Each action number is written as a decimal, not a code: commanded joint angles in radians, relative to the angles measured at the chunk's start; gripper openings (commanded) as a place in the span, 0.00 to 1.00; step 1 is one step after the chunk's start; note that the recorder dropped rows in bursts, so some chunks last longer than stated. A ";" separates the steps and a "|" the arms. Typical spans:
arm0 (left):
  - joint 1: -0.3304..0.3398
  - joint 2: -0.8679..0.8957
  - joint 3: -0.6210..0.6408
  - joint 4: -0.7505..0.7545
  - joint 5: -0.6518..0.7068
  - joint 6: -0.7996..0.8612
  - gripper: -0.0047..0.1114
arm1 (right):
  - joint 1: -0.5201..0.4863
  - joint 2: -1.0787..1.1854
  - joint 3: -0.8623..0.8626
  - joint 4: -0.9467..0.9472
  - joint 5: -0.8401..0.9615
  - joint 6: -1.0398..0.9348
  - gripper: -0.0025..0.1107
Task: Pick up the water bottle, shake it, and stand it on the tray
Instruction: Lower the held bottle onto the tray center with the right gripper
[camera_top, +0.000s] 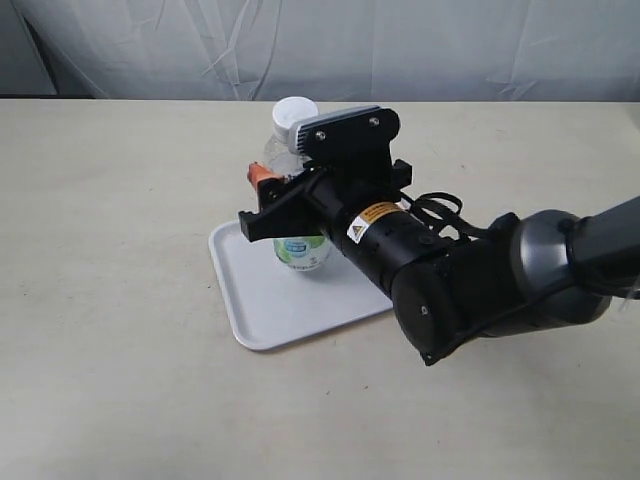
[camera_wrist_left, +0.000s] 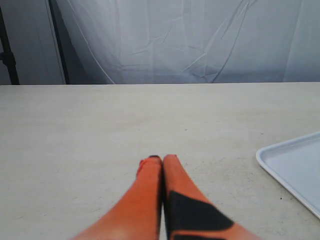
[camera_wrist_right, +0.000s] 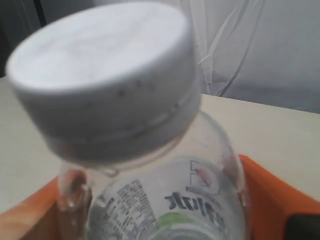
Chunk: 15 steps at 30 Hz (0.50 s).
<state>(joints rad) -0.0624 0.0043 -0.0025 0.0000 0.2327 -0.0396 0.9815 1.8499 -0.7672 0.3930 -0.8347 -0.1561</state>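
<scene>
The water bottle (camera_top: 300, 250) is upright over the white tray (camera_top: 270, 310), and its white cap (camera_top: 295, 115) shows above the arm. I cannot tell whether its base touches the tray. My right gripper (camera_top: 290, 195) is shut on the bottle's body, with an orange finger (camera_top: 262, 175) on its far side. The right wrist view shows the cap (camera_wrist_right: 105, 75) close up, the labelled body (camera_wrist_right: 165, 200) and an orange finger (camera_wrist_right: 272, 200) on either side of it. My left gripper (camera_wrist_left: 162, 159) is shut and empty, well above the bare table, and is out of the exterior view.
The beige table (camera_top: 110, 250) spreads all round the tray. A corner of the tray (camera_wrist_left: 295, 165) shows at the edge of the left wrist view. A white cloth backdrop (camera_top: 400, 40) hangs behind the table's far edge. The right arm's black body (camera_top: 440, 270) covers the tray's right side.
</scene>
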 joint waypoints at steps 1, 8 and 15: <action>0.001 -0.004 0.003 0.000 -0.001 -0.004 0.04 | -0.003 -0.007 -0.006 0.001 -0.026 -0.002 0.01; 0.001 -0.004 0.003 0.000 -0.001 -0.004 0.04 | -0.003 -0.007 -0.006 0.001 0.036 -0.002 0.01; 0.001 -0.004 0.003 0.000 -0.001 -0.004 0.04 | -0.003 -0.007 -0.006 0.041 0.069 0.003 0.01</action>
<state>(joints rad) -0.0624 0.0043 -0.0025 0.0000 0.2327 -0.0396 0.9815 1.8499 -0.7672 0.4067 -0.7601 -0.1561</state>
